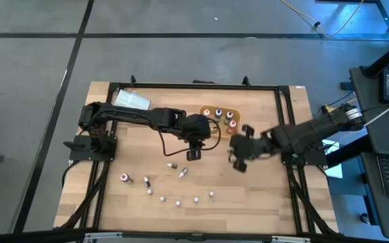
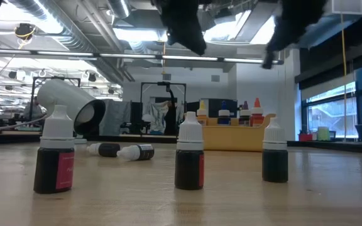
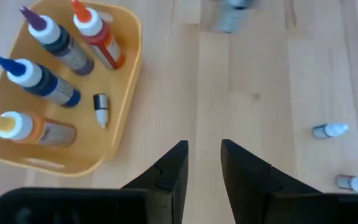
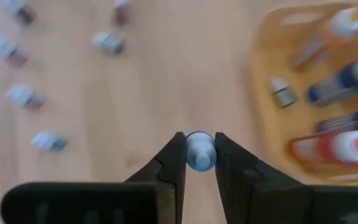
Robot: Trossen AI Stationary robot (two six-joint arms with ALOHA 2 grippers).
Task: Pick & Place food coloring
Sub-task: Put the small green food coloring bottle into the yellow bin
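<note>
No label reads clearly. Right hand (image 4: 199,152) pinches one white-capped vial (image 4: 199,150) above the counter (image 1: 248,196) beside the yellow tray (image 3: 126,93), which holds four dropper bottles (image 3: 45,81); left hand (image 3: 202,163) hangs slightly parted, empty

Bare table (image 4: 166,81) lies open ahead of the right pincer (image 4: 199,151); the tray (image 4: 263,93) of tall bottles (image 4: 347,74) flanks one side, scattered small vials (image 4: 23,96) the other.
</note>
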